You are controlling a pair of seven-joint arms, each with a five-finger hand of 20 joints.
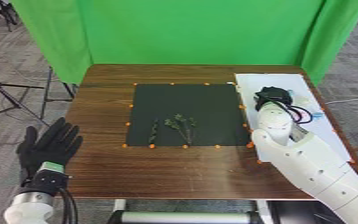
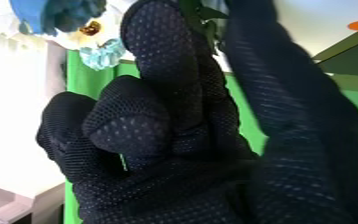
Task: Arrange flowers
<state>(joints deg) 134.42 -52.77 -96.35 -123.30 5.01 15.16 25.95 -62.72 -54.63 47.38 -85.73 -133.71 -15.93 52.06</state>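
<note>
Black right robot hand (image 1: 271, 94), grip hard to tell, likely picks flowers (image 2: 90, 30) beside the mat (image 1: 180, 100); next, lay one there.

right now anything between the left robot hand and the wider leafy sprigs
Yes: one narrow sprig on the dark mat, left of the wider leafy sprigs, and, nearer the left robot hand, orange markers along the mat's edge.

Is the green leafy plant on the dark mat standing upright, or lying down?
Lying down: the leafy plant is stretched flat along the dark mat, leaves and stems alike.
</note>
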